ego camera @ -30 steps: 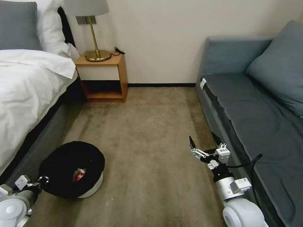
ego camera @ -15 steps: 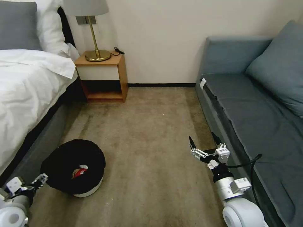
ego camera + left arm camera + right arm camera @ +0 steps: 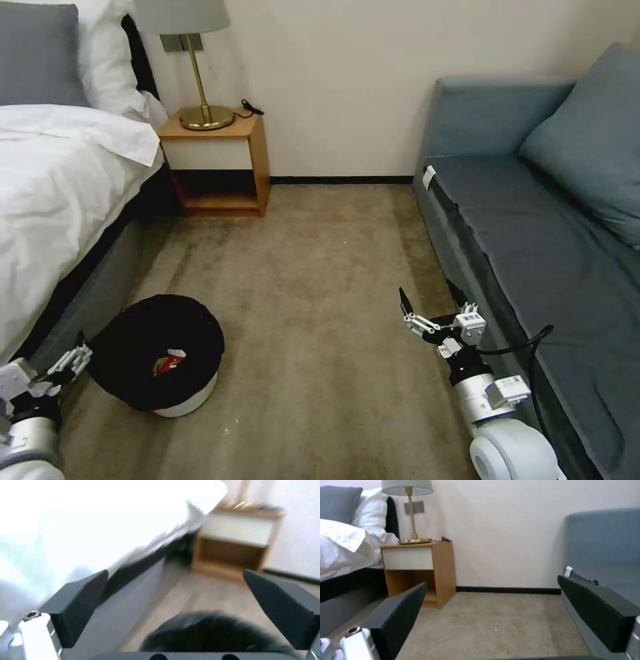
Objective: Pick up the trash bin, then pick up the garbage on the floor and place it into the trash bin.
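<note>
Trash bin [image 3: 175, 373] sitting on the carpet beside the bed [image 3: 60, 200], both grippers empty.

The left gripper [image 3: 70, 358] is hovering just beside the bin, on its bed side, fingers spread and apart from the black liner. A red-white packet [image 3: 168, 363] is lying inside the bin. The right gripper [image 3: 430, 301] is hanging well away from the bin, against the sofa [image 3: 533, 253], fingers spread.

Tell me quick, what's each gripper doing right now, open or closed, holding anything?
Left gripper: open, empty, beside the trash bin.
Right gripper: open, empty, above the carpet by the sofa.
</note>
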